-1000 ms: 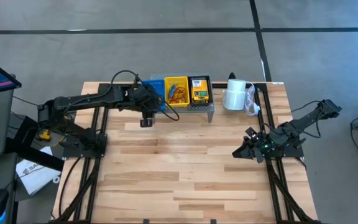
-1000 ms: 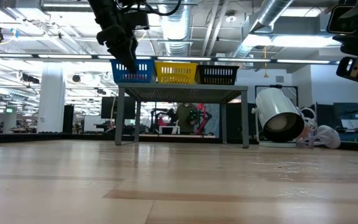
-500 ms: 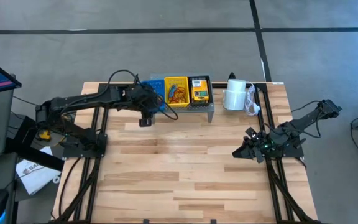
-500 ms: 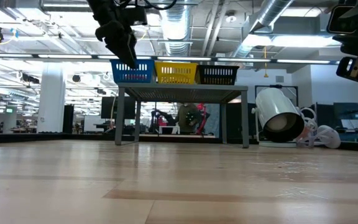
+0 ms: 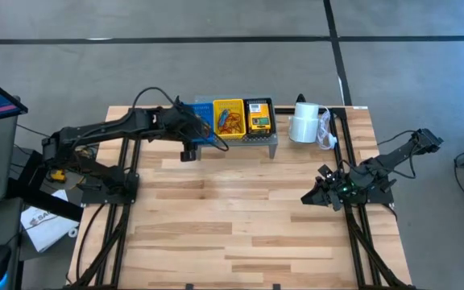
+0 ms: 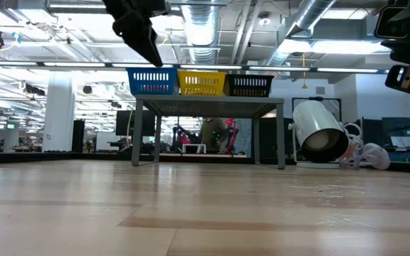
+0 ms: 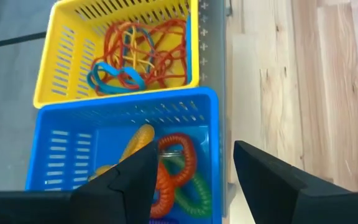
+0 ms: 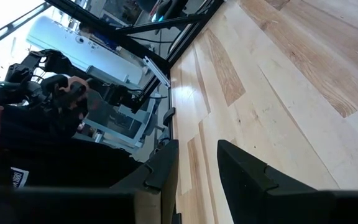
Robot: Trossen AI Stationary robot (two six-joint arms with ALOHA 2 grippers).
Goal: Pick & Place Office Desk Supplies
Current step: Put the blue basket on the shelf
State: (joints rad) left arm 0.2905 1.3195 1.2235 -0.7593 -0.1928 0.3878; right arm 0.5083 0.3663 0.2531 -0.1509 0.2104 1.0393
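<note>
Three small baskets stand in a row on a grey shelf [image 6: 208,104] at the table's far edge. The blue basket [image 7: 123,124] holds coiled orange, green and yellow loops [image 7: 179,168]. The yellow basket [image 7: 117,43] holds red, orange and blue thin loops [image 7: 142,53]. The black basket [image 5: 258,117] holds a yellow-green crayon box. My left gripper [image 7: 194,155] hovers open and empty above the blue basket's near rim, slanting down, and shows high up in the low view [image 6: 148,50]. My right gripper [image 5: 308,197] waits mostly shut and empty over the table's right side.
A white lamp lies right of the shelf, with clear plastic [image 5: 325,133] beside it. Bare wooden tabletop [image 5: 232,217] fills the middle and near part. In the right wrist view, a person's hands [image 8: 17,87] hold a device beyond the table.
My left gripper has risen from just over the blue basket to higher above it, still pointing slantwise down. The baskets and their contents have stayed where they were.
</note>
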